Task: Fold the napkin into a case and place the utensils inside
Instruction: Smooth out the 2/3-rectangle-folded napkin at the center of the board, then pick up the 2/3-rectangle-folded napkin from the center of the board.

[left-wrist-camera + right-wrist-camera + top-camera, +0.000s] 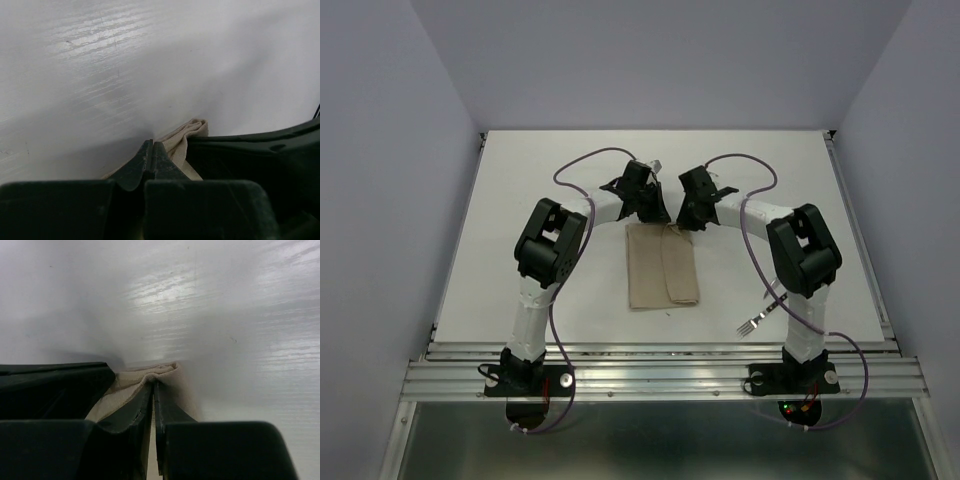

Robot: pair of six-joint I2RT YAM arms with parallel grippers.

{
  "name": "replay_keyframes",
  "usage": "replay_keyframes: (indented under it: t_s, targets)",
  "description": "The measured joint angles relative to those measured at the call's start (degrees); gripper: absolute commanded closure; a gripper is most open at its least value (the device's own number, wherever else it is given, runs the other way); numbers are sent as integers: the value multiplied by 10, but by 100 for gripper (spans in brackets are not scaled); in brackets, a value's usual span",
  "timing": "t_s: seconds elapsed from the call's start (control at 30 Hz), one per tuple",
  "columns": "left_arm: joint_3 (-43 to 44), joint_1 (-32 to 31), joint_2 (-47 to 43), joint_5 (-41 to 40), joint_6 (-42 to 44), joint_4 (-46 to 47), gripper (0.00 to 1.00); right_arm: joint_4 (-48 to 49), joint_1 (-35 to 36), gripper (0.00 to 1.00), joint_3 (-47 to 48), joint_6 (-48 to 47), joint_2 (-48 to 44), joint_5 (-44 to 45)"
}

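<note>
The beige napkin (pixel 660 268) lies folded into a narrow upright rectangle at the table's middle. Both grippers meet at its far edge. My left gripper (pixel 657 221) (pixel 151 142) is shut, tips down on the cloth. No fabric shows between its fingers, and napkin folds (pixel 189 134) bunch just to its right. My right gripper (pixel 682 226) (pixel 153 382) is shut on a raised fold of the napkin (pixel 145 374), and beige cloth shows in the thin gap. A fork (pixel 757 320) lies near the right arm's base. The knife is partly hidden under the right arm.
The white table (pixel 550 180) is walled at the back and both sides. A metal rail (pixel 660 375) runs along the near edge. Purple cables loop off both arms. Each wrist view shows the other gripper's black body close beside it.
</note>
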Motion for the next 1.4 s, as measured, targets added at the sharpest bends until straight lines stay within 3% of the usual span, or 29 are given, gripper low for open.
replay_keyframes:
  t_s: [0.13, 0.27, 0.4, 0.6, 0.63, 0.67, 0.87, 1.1, 1.4]
  targets:
    - [0, 0, -2, -8, 4, -6, 99, 6, 0, 89, 2, 10, 15, 4]
    - [20, 0, -2, -24, 15, -37, 86, 8, 0, 89, -1, 30, 16, 9]
    - [36, 3, -14, -51, 31, -69, 79, 15, 0, 89, -12, 52, 11, 19]
    - [37, 11, -67, -97, 50, -119, 77, 30, 1, 89, -35, 66, -3, 31]
    - [35, 13, -83, -110, 50, -133, 72, 33, 1, 89, -41, 67, -6, 32]
    - [31, 14, -93, -117, 50, -137, 61, 35, 1, 89, -52, 69, -14, 36]
    - [-71, 22, -190, -159, 40, -147, 43, 38, 1, 89, -112, 75, -59, 46]
    - [-151, 24, -202, -158, 29, -142, 43, 39, 0, 89, -124, 77, -68, 47]
    - [-155, 24, -171, -137, 35, -123, 43, 40, 1, 89, -124, 78, -68, 47]
